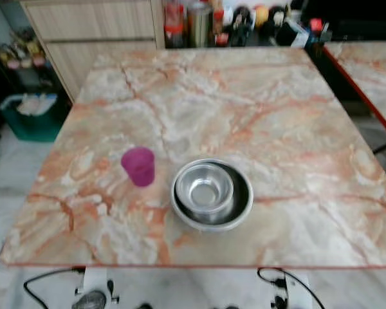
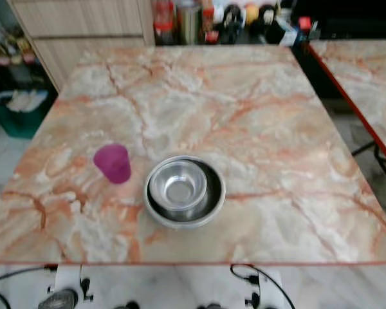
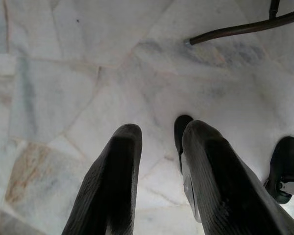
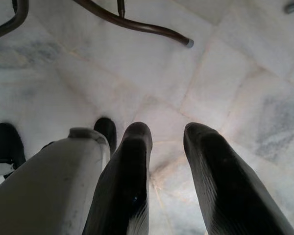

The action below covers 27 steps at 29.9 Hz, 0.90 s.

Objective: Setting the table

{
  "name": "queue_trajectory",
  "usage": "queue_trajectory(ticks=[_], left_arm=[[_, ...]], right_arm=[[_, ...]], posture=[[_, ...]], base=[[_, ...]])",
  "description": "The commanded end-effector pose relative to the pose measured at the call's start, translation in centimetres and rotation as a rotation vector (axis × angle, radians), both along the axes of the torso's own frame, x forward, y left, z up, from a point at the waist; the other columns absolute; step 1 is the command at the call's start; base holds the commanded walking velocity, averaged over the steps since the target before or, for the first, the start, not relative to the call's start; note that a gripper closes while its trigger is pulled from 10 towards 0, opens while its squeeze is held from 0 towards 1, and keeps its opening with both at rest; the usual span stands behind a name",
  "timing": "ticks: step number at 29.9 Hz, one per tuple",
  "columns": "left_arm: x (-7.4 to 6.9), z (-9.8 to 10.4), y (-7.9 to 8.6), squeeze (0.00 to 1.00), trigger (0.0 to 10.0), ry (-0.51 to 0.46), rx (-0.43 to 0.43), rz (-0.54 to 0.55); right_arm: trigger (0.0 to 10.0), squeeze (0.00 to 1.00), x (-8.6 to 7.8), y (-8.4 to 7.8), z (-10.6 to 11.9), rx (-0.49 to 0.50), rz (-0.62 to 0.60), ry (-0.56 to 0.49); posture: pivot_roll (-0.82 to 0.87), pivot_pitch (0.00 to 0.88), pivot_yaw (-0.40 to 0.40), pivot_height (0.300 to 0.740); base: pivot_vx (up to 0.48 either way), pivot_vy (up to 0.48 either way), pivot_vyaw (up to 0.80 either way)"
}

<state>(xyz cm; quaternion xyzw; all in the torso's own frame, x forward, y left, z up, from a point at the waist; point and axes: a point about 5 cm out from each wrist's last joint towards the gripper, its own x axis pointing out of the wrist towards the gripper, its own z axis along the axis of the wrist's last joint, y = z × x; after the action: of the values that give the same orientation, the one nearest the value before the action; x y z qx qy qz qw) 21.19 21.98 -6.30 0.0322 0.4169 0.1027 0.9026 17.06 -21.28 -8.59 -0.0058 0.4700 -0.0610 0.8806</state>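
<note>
From the head cameras I've got the marble table [image 1: 257,109] square in front of me. A steel bowl [image 1: 204,188] sits nested inside a wider steel dish [image 1: 241,206], right by the near edge, and a purple cup [image 1: 139,166] stands upright just beside them on my left, not touching. My guess is that's one place setting parked where a diner would sit, so it's within easy reach from this side. The whole far half of the tabletop is bare marble, so there's plenty of room to slide things or add more. The back edge has a row of bottles and jars [image 1: 244,19] along it, and a second table [image 1: 373,71] runs close on my right with only a narrow gap, so I'd steer wide there.

Left wrist cam: left gripper [image 3: 159,147] hangs down by the pale tiled floor [image 3: 63,73], fingers a little apart with nothing between them. A dark chair leg [image 3: 235,32] crosses the floor ahead.

Right wrist cam: same story, the right gripper [image 4: 166,142] is hanging low, fingers parted and empty, beside my own white leg shell [image 4: 49,181]. There are more dark metal legs [image 4: 132,24] on the floor ahead, which I'd watch when stepping.
</note>
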Motion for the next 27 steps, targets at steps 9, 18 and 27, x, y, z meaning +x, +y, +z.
queue_trajectory(ticks=[9,18,27], left_arm=[[-0.74,-0.48,-0.01,0.0,10.0,0.041,0.009,-0.001],[-0.69,-0.47,-0.07,0.0,10.0,0.039,0.006,0.002],[-1.1,-0.8,-0.6,0.0,10.0,0.043,-0.018,0.017]], right_arm=[[10.0,0.0,-0.63,-0.18,-0.25,-0.001,0.005,0.024],[10.0,0.0,-0.62,-0.17,-0.25,0.0,0.001,0.024],[10.0,0.0,-0.76,-0.36,-0.26,-0.008,0.022,0.026]], posture=[[-0.03,0.167,0.0,0.74],[-0.02,0.168,0.0,0.74],[-0.04,0.141,-0.005,0.74]], base=[[0.0,-0.453,0.0],[0.0,-0.465,0.0],[0.0,-0.464,0.0]])
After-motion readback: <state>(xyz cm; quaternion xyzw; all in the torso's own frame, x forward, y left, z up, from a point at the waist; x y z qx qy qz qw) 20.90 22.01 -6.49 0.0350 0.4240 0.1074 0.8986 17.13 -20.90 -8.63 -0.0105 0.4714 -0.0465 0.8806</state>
